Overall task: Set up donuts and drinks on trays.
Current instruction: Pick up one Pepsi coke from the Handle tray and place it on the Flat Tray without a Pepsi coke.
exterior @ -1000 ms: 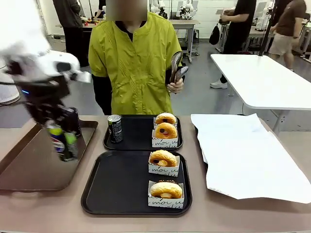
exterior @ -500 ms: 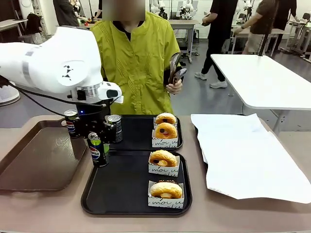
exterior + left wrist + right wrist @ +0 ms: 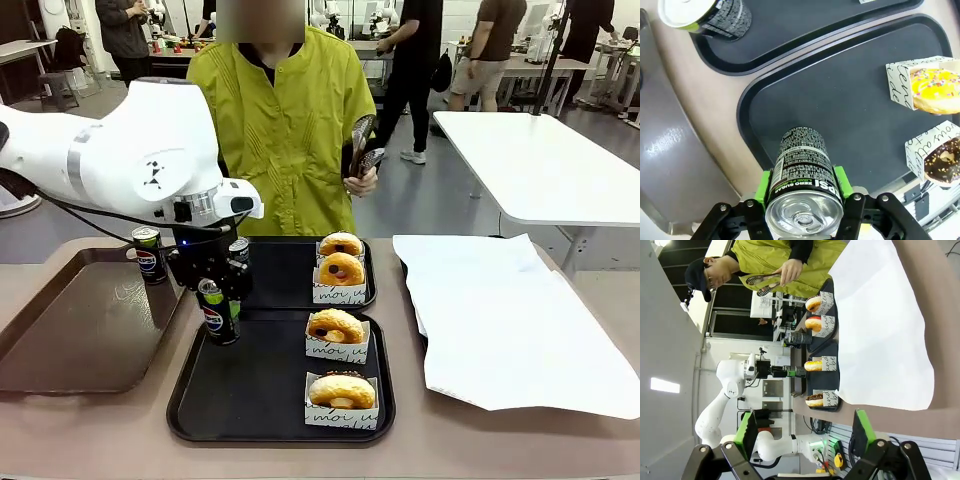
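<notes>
Front view: left gripper (image 3: pixel 219 312) clamped on soda can (image 3: pixel 218 314) over near black tray (image 3: pixel 250 400) | right gripper (image 3: pixel 805 432) spread, holding nothing | near tray: two donuts (image 3: pixel 338 326)

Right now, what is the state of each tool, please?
Left tool: closed on a Pepsi can above the near black tray.
Right tool: open, holding nothing.
</notes>
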`<state>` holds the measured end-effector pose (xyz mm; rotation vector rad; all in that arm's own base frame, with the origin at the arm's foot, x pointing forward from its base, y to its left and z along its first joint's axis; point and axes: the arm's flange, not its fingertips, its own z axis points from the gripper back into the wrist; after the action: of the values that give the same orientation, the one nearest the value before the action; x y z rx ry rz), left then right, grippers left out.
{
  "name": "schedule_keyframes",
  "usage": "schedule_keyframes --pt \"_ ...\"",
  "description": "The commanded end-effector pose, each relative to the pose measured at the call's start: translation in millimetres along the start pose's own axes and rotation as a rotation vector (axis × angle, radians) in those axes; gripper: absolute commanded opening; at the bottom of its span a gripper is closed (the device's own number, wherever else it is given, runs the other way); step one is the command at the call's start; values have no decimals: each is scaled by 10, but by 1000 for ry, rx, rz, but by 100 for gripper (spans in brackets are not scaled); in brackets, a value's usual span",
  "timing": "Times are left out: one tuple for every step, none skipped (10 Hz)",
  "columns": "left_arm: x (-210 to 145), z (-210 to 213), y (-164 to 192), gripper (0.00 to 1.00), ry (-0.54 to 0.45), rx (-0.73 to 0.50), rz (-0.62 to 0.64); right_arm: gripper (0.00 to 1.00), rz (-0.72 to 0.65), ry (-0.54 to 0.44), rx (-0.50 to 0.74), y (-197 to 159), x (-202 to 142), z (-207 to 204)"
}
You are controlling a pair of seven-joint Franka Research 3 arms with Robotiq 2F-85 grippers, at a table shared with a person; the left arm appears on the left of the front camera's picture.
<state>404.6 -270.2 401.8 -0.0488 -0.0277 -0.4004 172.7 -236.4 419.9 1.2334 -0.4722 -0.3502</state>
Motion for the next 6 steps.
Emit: schedule_keyframes --pt "-42 -133 -87 59 -40 31 7 100 12 -4 14 3 -11 -9" --pt "-25 -175 -89 59 -40 35 -1 100 12 -4 14 3 -11 -9" --pt "-2 -191 -89 59 -33 37 -9 100 12 -4 14 3 -11 -9" --pt "-10 -193 -107 59 -33 42 -25 100 12 -4 14 3 -11 -9" --pt "-26 -177 -113 100 -28 41 -25 100 12 -4 14 3 -11 -9" --pt "-48 -144 -119 100 -27 39 -30 100 12 -4 14 3 -11 -9"
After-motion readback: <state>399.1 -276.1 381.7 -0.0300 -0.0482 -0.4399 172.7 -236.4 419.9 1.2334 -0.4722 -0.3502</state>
